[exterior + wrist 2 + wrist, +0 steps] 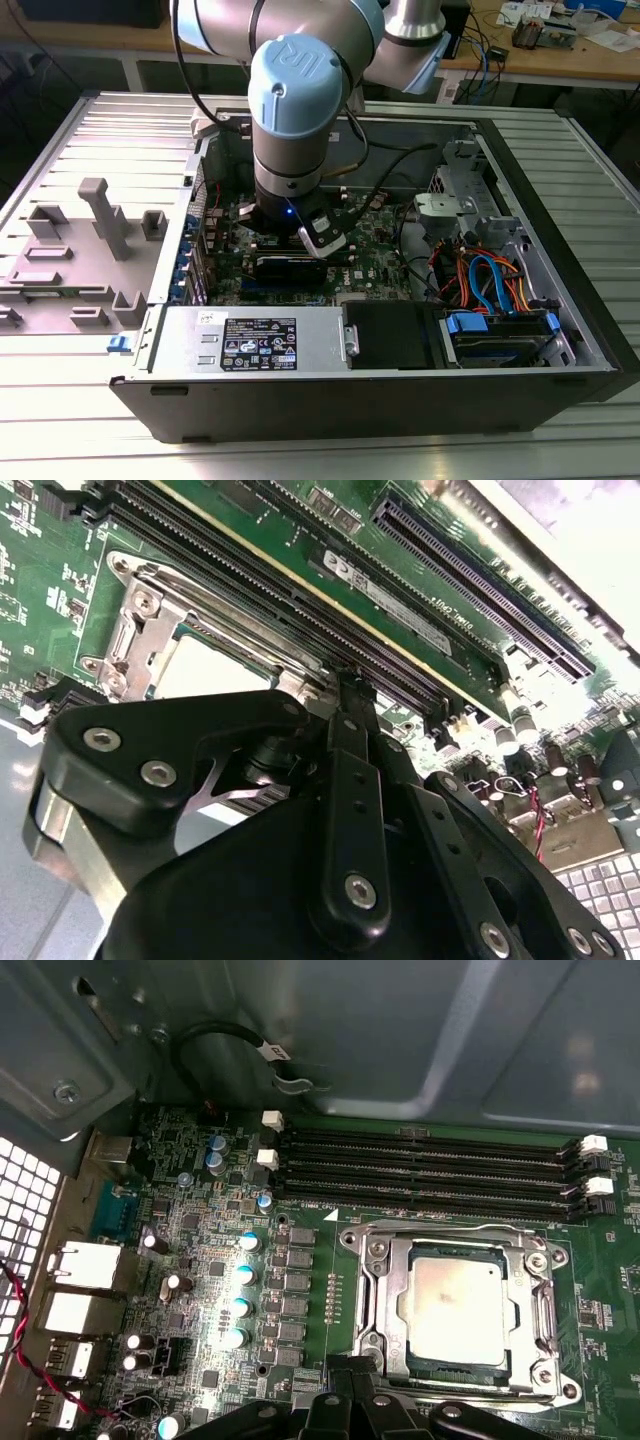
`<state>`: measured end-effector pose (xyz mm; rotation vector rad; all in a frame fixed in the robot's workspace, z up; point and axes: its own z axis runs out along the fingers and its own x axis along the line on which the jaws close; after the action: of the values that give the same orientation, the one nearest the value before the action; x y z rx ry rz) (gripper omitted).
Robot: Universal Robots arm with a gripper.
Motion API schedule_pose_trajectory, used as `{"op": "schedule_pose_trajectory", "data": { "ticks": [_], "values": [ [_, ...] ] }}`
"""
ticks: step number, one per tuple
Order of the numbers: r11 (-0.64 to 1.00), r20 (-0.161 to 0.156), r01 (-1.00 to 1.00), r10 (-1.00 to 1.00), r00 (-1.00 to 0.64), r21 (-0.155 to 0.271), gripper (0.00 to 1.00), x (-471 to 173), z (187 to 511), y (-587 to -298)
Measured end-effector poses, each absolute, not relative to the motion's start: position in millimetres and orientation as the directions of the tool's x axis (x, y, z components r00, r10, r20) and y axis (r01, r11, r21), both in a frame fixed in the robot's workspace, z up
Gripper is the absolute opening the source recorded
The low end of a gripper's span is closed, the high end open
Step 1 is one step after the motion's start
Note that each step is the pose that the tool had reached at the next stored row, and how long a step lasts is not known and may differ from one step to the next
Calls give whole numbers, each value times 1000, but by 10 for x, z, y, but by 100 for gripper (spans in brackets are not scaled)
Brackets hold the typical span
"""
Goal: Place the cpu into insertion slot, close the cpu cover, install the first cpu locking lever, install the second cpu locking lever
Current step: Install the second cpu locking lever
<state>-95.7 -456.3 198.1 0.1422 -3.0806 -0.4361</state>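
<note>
The cpu (458, 1305), a dull silver square, lies flat in the insertion slot (452, 1368), whose dark rim shows under its edge. The cpu cover (383, 1290), a silvery frame, is down around the chip, and thin wire levers run along the socket's sides. In the second wrist view the cpu (205, 670) and the cpu cover (150, 630) sit just past my black gripper (347, 685). Its fingers are together, with the tips at the socket's edge. In the exterior view my gripper (322, 240) reaches down into the open computer case over the green motherboard (375, 255).
Long black memory slots (420, 1165) run beside the socket, and silver capacitors (240, 1275) stand on its other side. The case walls (560, 230) close in around the board. A power supply (260, 340) and orange and blue cables (490, 280) lie nearby. A grey fixture (100, 215) stands outside the case.
</note>
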Motion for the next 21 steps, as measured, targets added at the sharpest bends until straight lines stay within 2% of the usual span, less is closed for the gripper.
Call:
{"op": "schedule_pose_trajectory", "data": {
  "ticks": [21],
  "values": [
    [961,16,-86,-94,-995,263,11,-982,1982,-4560]
  ]
}}
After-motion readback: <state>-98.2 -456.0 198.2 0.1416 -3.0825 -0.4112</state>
